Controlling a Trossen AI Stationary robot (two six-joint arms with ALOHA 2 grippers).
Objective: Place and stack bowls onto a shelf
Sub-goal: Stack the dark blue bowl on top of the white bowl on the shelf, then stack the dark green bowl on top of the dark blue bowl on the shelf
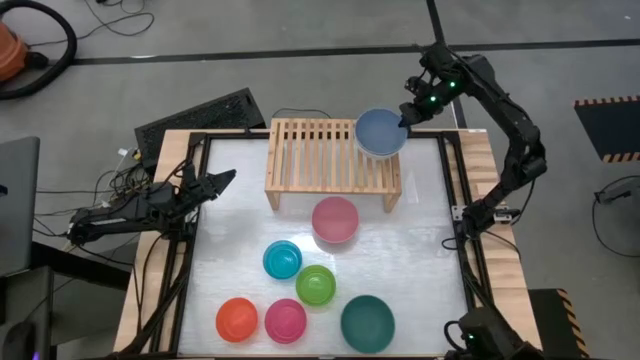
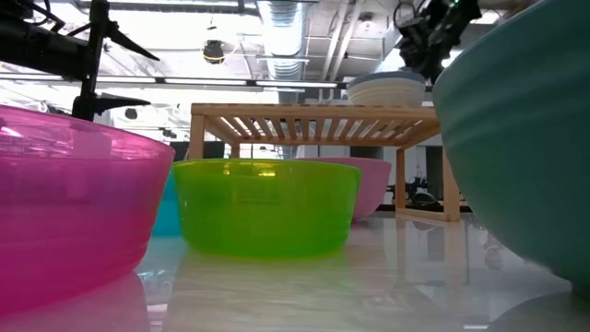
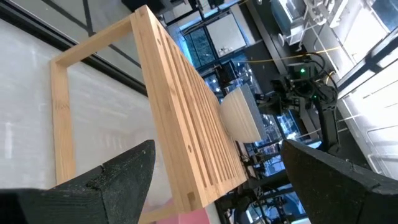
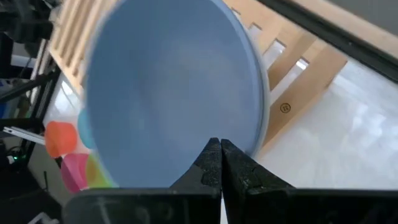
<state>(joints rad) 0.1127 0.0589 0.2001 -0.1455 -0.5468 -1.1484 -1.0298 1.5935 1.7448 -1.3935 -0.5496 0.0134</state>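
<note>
Right gripper [image 4: 220, 163]: jaws together, clamped on blue bowl [image 1: 381, 131] rim; white bowl beneath mostly hidden.
Left gripper [image 1: 222, 179]: jaws apart.

Setting: a robotics lab or industrial test bay, not a home. The white table [image 1: 420, 250] sits in a black metal frame [image 1: 196, 190] on a bare grey concrete floor [image 1: 300, 70] marked with black tape lines [image 1: 300, 48], with loose cables [image 1: 115, 180], a keyboard [image 1: 200, 118] and a yellow-black hazard mat [image 1: 607, 128] around it. The low view shows an open ceiling with an exposed silver duct [image 2: 290, 28] and strip lights [image 2: 240, 83], and the left wrist view looks through to glazed partitions [image 3: 214, 43] and more equipment beyond.
</note>
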